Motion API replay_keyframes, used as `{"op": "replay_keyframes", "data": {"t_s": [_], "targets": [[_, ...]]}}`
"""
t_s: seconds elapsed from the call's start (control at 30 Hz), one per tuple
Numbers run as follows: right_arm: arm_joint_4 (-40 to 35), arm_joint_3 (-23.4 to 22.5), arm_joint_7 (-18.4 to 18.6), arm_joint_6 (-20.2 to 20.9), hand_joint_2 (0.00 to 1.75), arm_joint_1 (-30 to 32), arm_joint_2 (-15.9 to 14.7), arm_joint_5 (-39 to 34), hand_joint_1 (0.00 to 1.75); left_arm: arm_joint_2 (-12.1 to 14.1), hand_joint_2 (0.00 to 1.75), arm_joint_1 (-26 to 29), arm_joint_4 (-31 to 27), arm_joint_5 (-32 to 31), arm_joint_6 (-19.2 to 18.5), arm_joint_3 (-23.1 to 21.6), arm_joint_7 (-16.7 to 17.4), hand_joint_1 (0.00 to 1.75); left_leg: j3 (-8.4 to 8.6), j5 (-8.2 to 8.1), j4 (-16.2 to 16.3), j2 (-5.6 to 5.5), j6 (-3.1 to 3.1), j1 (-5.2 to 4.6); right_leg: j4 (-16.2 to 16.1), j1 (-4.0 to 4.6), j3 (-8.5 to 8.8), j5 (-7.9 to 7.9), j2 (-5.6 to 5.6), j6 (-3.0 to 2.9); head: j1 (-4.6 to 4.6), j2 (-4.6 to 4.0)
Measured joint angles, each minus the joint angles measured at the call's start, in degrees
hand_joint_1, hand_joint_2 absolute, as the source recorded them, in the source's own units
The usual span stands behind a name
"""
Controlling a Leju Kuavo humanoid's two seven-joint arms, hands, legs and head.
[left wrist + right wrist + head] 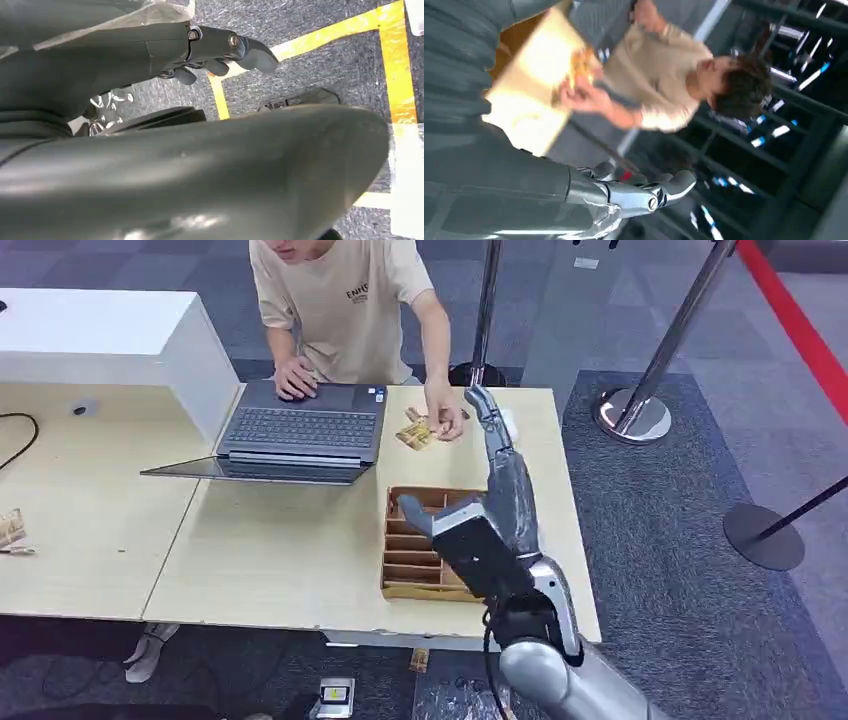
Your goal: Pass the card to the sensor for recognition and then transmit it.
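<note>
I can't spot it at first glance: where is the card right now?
In the head view, the card lies on the far side of the table, under the person's hand, just right of the laptop and beyond the wooden tray.

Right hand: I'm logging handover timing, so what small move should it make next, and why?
Probably hold or ease back. The right hand is raised over the slotted wooden tray with nothing in it, while the person's hand rests on the small tan cards on the pale wooden table.

Tan patterned card (417, 431), flat on the table's far edge, under a person's fingertips
</note>
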Motion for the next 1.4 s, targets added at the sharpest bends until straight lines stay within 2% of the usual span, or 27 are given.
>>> {"op": "replay_keyframes", "data": {"t_s": [0.13, 0.6, 0.7, 0.83, 1.0, 1.17, 1.4], "targets": [[0.87, 1.16, 1.14, 2.75, 1.75, -2.28, -0.76, 5.83, 0.00, -0.02, 0.00, -0.19, 0.00, -0.63, -0.70, -0.81, 0.83, 0.00, 0.00, 0.00, 0.00, 0.00, 0.00, 0.01, 0.00, 0.01, 0.00, -0.01, -0.01, -0.01, 0.02, 0.00], [4.61, 3.58, 0.81, 4.41, 1.75, -5.55, -2.03, 7.47, 0.00, -0.02, 0.00, -0.46, 0.00, -1.66, -1.81, -1.86, 1.31, 0.00, -0.01, 0.00, 0.00, 0.00, 0.00, 0.00, 0.00, 0.01, 0.00, -0.01, -0.01, 0.00, 0.00, 0.00], [8.40, 4.39, -0.29, 3.63, 1.75, -7.73, -2.05, 10.88, 0.00, -0.02, 0.00, -0.91, 0.00, -2.49, -2.60, -2.47, 1.35, 0.00, -0.01, 0.01, 0.00, -0.01, 0.00, 0.00, 0.01, 0.01, 0.00, 0.00, -0.01, 0.00, 0.02, 0.00], [13.74, 5.55, -1.36, 3.30, 1.75, -10.25, -1.95, 11.97, 0.00, -0.04, 0.00, -1.42, -0.02, -2.93, -3.19, -2.82, 1.40, 0.00, -0.01, 0.01, 0.00, -0.02, 0.00, 0.01, 0.02, 0.01, 0.02, 0.01, -0.01, 0.00, 0.00, 0.00], [19.67, 6.91, -1.71, 3.58, 1.75, -12.22, -1.62, 12.55, 0.00, -0.04, 0.00, -1.72, -0.02, -3.30, -4.04, -3.67, 1.90, 0.00, -0.02, 0.01, 0.00, -0.02, 0.00, 0.01, 0.02, 0.01, 0.01, 0.00, -0.02, 0.00, 0.00, 0.00], [25.77, 8.37, -0.92, 3.37, 1.75, -13.89, -1.18, 17.28, 0.00, -0.04, 0.00, -2.13, -0.02, -3.87, -4.57, -4.11, 2.60, 0.00, -0.02, 0.01, 0.00, -0.02, 0.00, 0.01, 0.02, 0.01, 0.01, 0.00, -0.04, 0.00, 0.04, 0.00], [33.09, 9.92, -1.47, 3.04, 1.75, -15.57, -0.19, 16.25, 0.00, -0.04, 0.00, -2.27, 0.00, -3.82, -4.63, -4.20, 3.10, 0.00, -0.01, 0.01, 0.00, -0.02, 0.00, 0.01, 0.02, 0.01, 0.01, 0.00, -0.02, 0.00, 0.02, 0.00]]}}
